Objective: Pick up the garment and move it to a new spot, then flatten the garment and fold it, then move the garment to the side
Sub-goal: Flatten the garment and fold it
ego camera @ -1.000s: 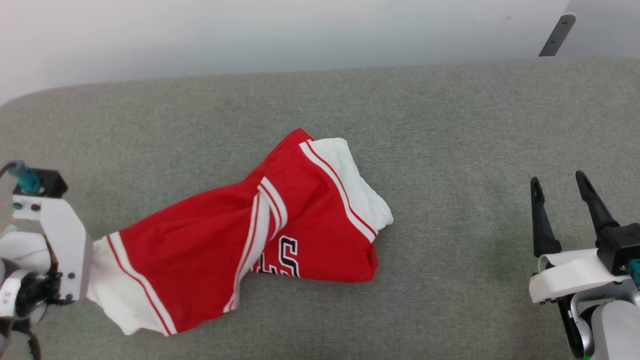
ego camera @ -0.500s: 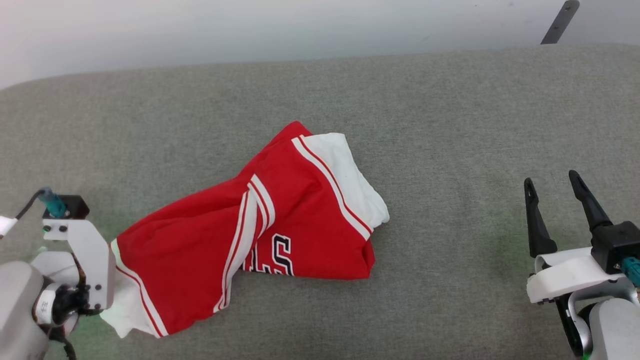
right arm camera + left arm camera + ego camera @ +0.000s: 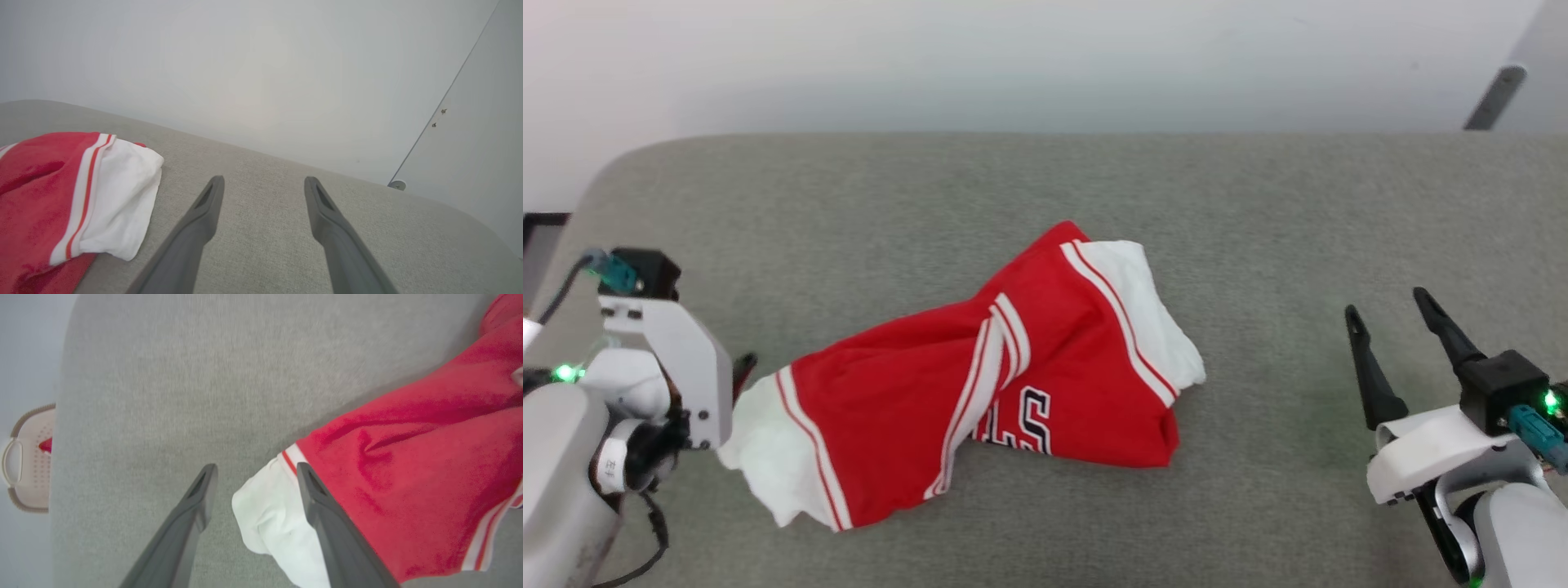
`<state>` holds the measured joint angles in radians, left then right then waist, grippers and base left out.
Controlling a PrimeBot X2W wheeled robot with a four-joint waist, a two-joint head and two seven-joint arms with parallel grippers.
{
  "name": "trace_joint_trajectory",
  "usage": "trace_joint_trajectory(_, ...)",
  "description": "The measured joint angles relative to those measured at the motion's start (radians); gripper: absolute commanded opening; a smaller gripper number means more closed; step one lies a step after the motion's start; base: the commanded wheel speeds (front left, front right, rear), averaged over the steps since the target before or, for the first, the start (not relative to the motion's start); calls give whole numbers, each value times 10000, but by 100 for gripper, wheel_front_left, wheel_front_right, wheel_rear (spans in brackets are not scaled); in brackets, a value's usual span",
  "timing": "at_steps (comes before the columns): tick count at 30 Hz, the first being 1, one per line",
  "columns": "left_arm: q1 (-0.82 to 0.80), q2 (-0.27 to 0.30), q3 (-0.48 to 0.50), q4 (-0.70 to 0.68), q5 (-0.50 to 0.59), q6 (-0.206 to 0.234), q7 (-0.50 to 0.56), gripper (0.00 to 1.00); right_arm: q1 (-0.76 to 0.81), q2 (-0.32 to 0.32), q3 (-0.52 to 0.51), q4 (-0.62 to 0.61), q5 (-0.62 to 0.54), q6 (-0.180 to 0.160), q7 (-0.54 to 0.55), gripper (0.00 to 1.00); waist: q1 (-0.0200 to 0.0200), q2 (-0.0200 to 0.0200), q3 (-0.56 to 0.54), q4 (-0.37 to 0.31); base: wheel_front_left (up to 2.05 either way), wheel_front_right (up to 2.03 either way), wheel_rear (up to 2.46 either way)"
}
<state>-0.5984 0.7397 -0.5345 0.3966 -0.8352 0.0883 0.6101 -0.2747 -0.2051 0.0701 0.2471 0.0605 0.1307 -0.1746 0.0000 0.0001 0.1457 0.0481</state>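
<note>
Garment (image 3: 408,490) sleeve within parted left hand (image 3: 256,467), possibly touching.

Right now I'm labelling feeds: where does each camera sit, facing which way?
Head view: from the head, down onto garment on grey cushion; left arm and right arm show.
Left wrist view: left wrist, along open left jaws at garment's white sleeve.
Right wrist view: right wrist, along open right jaws across cushion toward wall.
Shared: the garment.

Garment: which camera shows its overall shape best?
The head view: the whole garment shows, crumpled, with both white sleeves and some lettering. The left wrist view shows one white sleeve and red cloth; the right wrist view shows the other sleeve at its left edge.
</note>
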Motion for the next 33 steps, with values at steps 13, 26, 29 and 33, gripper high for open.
trace_joint_trajectory(13,2114,-809,980,-2717,704,1064,-5108,100,-1368,-596,1434,803,1843,0,2380,100,0,0,-420,1366,0,0,0)
trace_joint_trajectory(26,4290,-2270,1620,-3064,1166,1480,-8627,100,-3014,-1501,2671,2602,3486,0,4690,100,0,-1,-412,2842,0,0,0)
trace_joint_trajectory(29,4509,-2826,1923,-3152,1425,1381,-8704,100,-3359,-1733,2771,3126,3735,0,5118,100,0,0,-332,3172,0,0,0)
trace_joint_trajectory(33,4782,-3559,2543,-3269,2117,1114,-8740,100,-3718,-1965,2938,3802,3848,0,5611,100,0,0,-192,3600,0,0,0)
